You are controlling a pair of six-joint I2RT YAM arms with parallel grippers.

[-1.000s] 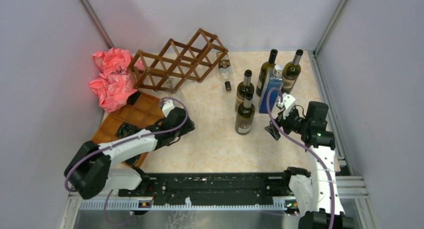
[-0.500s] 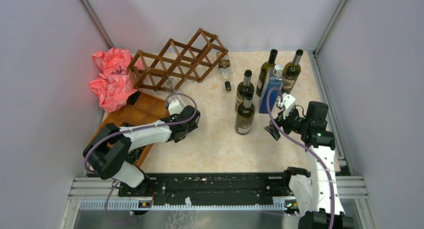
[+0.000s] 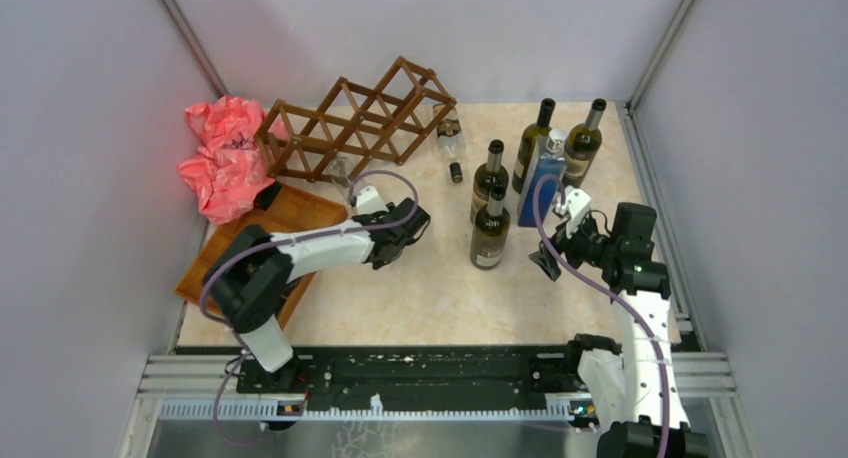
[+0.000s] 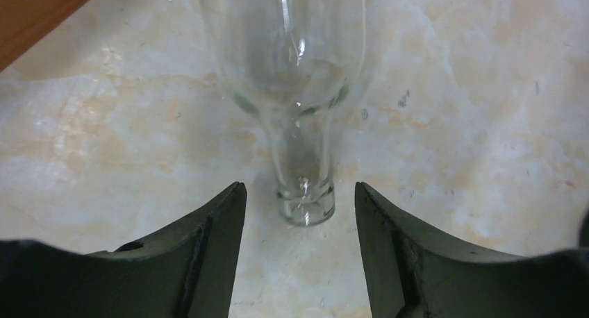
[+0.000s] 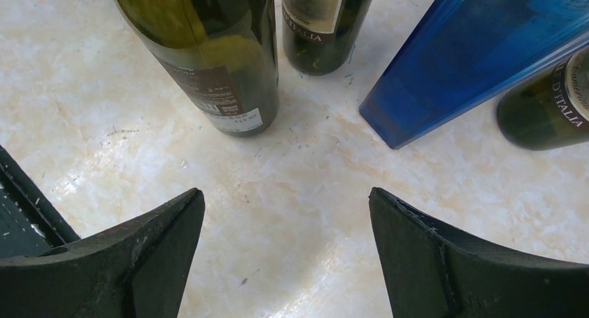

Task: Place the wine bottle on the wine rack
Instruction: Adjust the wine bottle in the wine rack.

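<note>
A marbled tabletop spreads beneath both arms. The dark wooden wine rack sits beyond the left fingers, and the edge of a brown wooden tray shows off to their left. A clear glass wine bottle lies on its side on the table. Its mouth is set between the tips of the left gripper, whose fingers stand apart with a gap on either side of the neck, gripping nothing. The right gripper is spread wide and empty. Ahead of its fingers stand a green bottle and, further right, a blue bottle.
</note>
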